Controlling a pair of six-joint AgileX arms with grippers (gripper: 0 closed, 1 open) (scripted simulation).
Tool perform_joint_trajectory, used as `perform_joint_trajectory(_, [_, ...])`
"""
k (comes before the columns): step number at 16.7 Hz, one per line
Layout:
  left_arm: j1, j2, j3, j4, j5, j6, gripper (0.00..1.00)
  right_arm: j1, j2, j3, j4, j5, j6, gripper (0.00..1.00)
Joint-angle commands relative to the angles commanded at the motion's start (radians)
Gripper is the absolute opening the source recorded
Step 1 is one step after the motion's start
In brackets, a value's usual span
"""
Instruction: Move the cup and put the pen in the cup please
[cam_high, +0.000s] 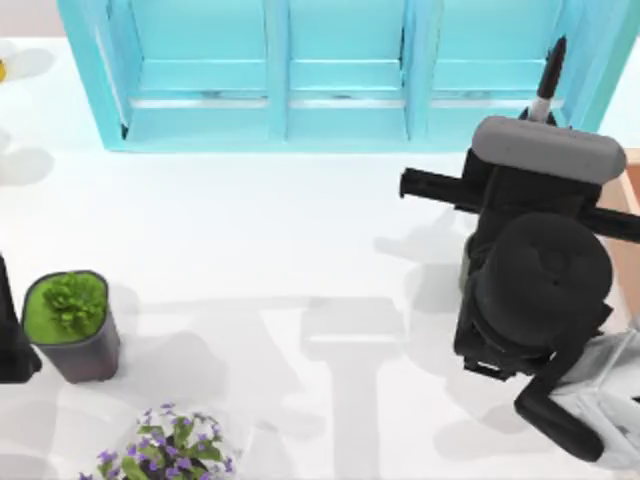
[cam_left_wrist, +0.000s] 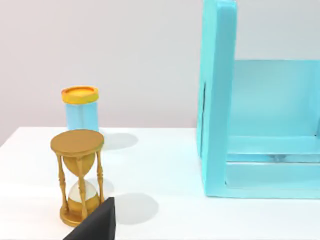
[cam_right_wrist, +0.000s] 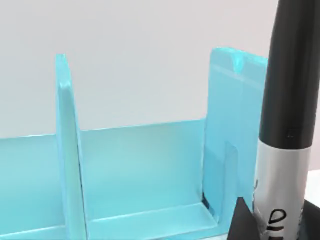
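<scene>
Top view, right half of the frame: the right AgileX arm (cam_high: 535, 290), black with a grey housing, stands over the white table (cam_high: 260, 230); the right gripper (cam_high: 535, 112) sits near the upper right of the frame, clamped on the slim black marker pen with a white-grey label band (cam_high: 547, 85); the pen rises upright from the gripper, its black tip in front of the light blue open-fronted shelf unit (cam_high: 340, 75) that spans the upper part of the frame. A sliver of the small olive-grey cylindrical cup (cam_high: 466, 262) shows at the left edge of the arm, at mid-height on the right side; the rest of it is hidden beneath the arm.

Right wrist view, right edge of the frame: the pen (cam_right_wrist: 287, 125) stands upright, black above and silver-grey at the band, with a dark finger (cam_right_wrist: 245, 222) touching its lower part; the blue shelf unit (cam_right_wrist: 140, 165) lies behind it.

Top view, left edge: the left arm (cam_high: 12, 330) is parked just beside the dark grey pot with a green plant (cam_high: 72, 325); whether its gripper is open or closed I cannot tell; a cluster of purple flowers (cam_high: 165, 448) lies at the lower left.

Left wrist view: a golden hourglass (cam_left_wrist: 78, 175) stands at the lower left; a light blue jar with an orange lid (cam_left_wrist: 81, 107) stands behind it.
</scene>
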Motion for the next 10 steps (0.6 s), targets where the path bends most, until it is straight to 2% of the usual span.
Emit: perform_joint_trajectory(10, [0.0,0.0,0.0,0.0,0.0,0.0,1.0,0.0,0.0,0.0,0.0,0.0,0.0,0.75])
